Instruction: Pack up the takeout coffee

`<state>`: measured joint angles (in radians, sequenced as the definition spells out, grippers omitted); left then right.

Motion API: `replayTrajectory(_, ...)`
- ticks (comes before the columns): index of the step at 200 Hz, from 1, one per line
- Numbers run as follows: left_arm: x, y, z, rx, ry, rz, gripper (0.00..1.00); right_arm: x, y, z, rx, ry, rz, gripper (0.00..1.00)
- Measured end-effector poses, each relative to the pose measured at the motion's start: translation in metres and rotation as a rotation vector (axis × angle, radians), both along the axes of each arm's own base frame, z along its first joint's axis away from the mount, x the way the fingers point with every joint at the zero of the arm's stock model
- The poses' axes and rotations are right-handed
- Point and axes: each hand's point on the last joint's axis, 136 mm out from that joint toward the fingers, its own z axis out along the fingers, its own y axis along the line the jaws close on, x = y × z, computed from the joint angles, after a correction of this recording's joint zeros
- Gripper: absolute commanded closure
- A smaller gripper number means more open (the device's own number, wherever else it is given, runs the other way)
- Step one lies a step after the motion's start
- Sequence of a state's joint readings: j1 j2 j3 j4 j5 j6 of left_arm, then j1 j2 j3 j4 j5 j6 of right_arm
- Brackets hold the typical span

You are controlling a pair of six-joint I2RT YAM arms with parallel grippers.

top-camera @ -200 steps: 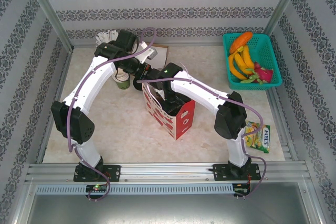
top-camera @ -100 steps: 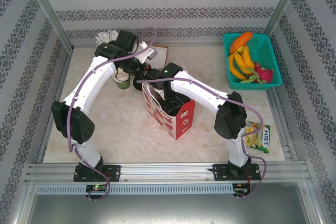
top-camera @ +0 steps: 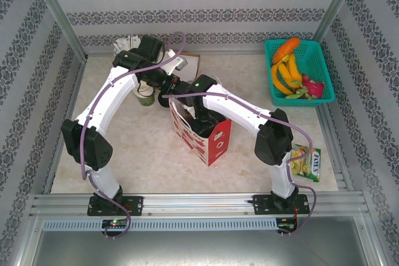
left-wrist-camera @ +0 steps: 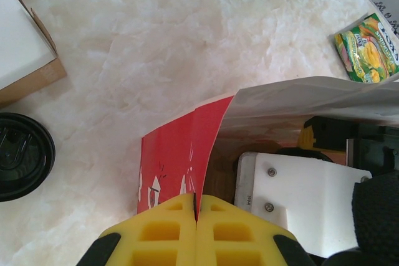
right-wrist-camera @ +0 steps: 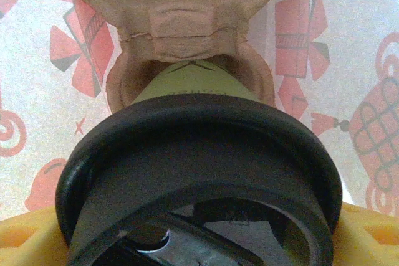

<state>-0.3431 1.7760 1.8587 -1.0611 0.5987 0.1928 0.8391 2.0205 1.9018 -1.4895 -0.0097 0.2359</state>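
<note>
1. Nearest the arm bases, a green-and-yellow foil snack packet [top-camera: 305, 161] lies flat on the pale marbled counter [top-camera: 124, 154]. It is beside the right arm's base and well apart from the work.
2. Over the last second nothing has shifted in the overhead view: both arms and the bag sit exactly as they did. I read this as a pause with the cup lowered in but not yet let go, so the packing looks close to done.
3. Mid-counter, a red-and-white gift-print paper bag [top-camera: 215, 144] stands upright with its mouth open. The left tool [left-wrist-camera: 195, 228] is closed tight, its yellow fingers [left-wrist-camera: 156, 241] pinching the bag's rim and holding the mouth open.
4. Inside the bag, the right tool [right-wrist-camera: 199, 235] reaches downward with its jaws spread wide, a yellow pad [right-wrist-camera: 25, 241] on either side of the takeout coffee [right-wrist-camera: 199, 154], which it grips. This is a small pale-green paper cup with a round black plastic lid. Its base is entering a socket of the brown moulded-pulp cup carrier [right-wrist-camera: 181, 4] at the bag's bottom. Whether it is fully seated I cannot tell.
5. Farther off, another round black lid [left-wrist-camera: 19, 154] sits on the counter near a brown cardboard box [left-wrist-camera: 19, 48] with a white top. At the far right is a teal plastic basket [top-camera: 324, 73] of fruit.
</note>
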Motion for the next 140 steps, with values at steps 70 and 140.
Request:
replayTrajectory(70, 0.0005, -0.0002, -0.0009, 0.001, 0.002, 0.000, 1.00, 0.0010, -0.0003, -0.0001, 0.006, 0.004, -0.007, 0.51)
replayTrajectory(140, 0.0021, -0.0007, -0.0015, 0.001, 0.002, 0.000, 1.00, 0.0010, -0.0003, -0.0001, 0.006, 0.004, -0.007, 0.51)
